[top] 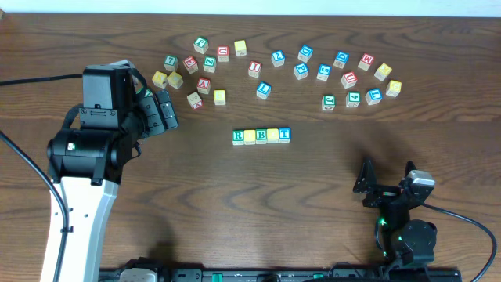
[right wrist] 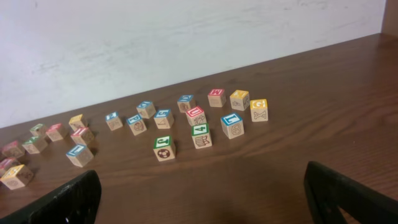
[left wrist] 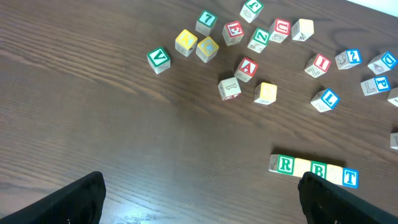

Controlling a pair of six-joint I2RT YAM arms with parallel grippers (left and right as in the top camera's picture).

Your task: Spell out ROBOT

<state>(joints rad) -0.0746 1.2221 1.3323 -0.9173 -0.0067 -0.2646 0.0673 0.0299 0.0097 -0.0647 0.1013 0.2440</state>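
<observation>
The row of five small wooden alphabet cubes [top: 261, 135] lies at the middle of the dark wood-grain table [top: 235, 204], side touching side. From left to right it runs green-lettered R cube [top: 238, 136], first yellow-faced cube [top: 250, 136], green-lettered B cube [top: 261, 135], second yellow-faced cube [top: 272, 135], blue-lettered T cube [top: 284, 135]. The yellow letters are too faint to read.

These cubes look light and rigid, with smooth painted faces and crisp square edges. I judge that a pinch on two opposite flat sides would hold. In the packed row only the near and far faces are free, and a nudge would likely slide the neighbours.

Farther back, loose red, blue, green and yellow lettered cubes [top: 263, 89] are scattered left and right. The left gripper [left wrist: 200, 180], far left, and the right gripper [right wrist: 201, 174], near right, both stand with jaws spread, holding nothing.
</observation>
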